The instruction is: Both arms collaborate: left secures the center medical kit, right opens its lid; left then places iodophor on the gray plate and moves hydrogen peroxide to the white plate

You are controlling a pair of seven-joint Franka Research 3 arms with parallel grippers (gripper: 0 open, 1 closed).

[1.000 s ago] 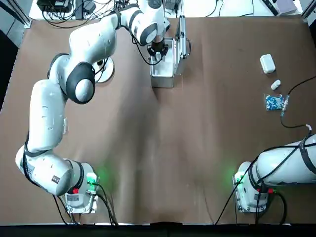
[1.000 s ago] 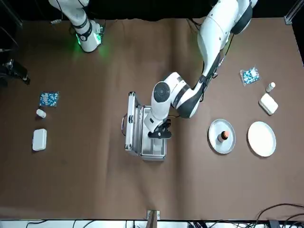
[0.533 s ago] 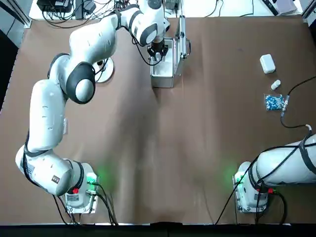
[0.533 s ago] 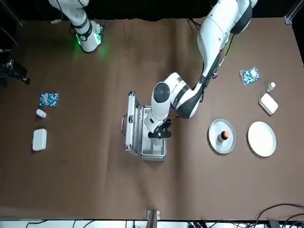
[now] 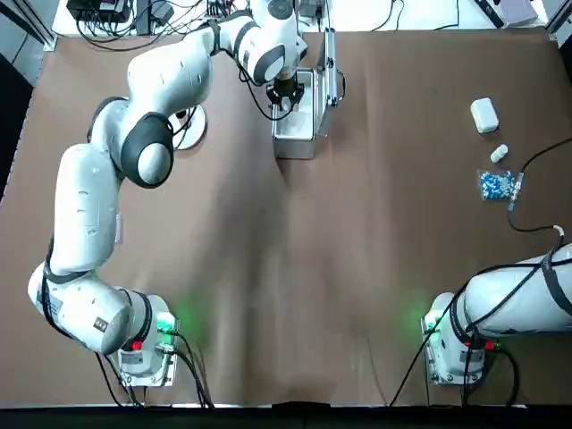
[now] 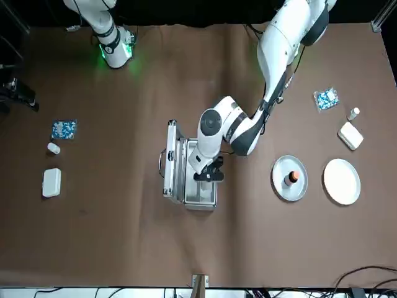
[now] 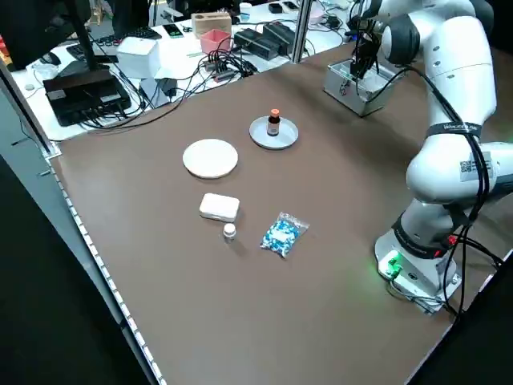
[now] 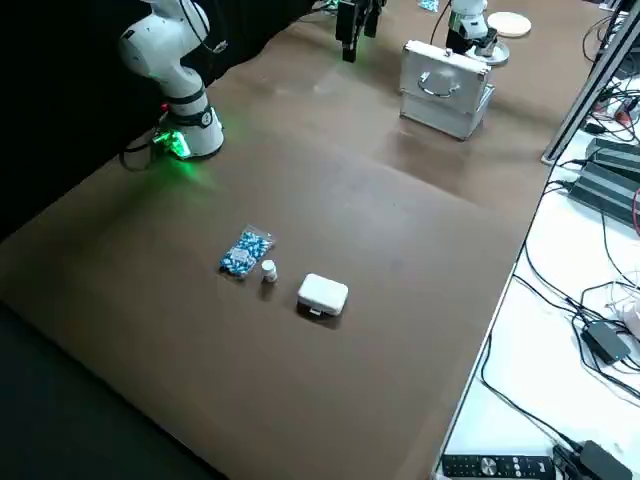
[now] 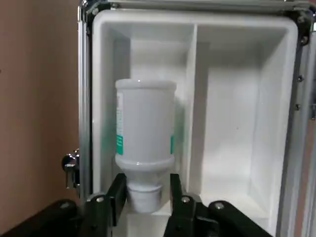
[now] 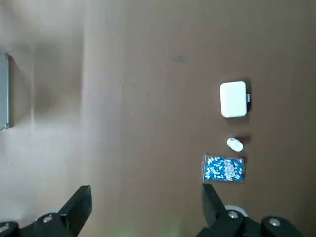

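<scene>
The medical kit (image 5: 295,136) stands at the table's far centre with its lid (image 6: 170,159) swung up on edge. My left gripper (image 9: 145,197) reaches down into the kit (image 6: 200,194) and is open around the neck of the hydrogen peroxide (image 9: 144,123), a white bottle with a teal label lying in one compartment. The other compartment holds nothing. The iodophor (image 6: 289,179) stands upright on the gray plate (image 6: 278,186). Beside it the white plate (image 6: 341,181) is bare. My right gripper (image 10: 143,217) is open, parked high near its base.
On each side of the table lie a white box (image 5: 483,114), a small white bottle (image 5: 499,154) and a blue pill bag (image 5: 496,185); the other set is a box (image 6: 350,135), a bottle (image 6: 353,113) and a bag (image 6: 325,99). Cables crowd the far edge.
The left arm has barely shifted over the kit; its gripper stays down inside the case. The right arm has not moved.
</scene>
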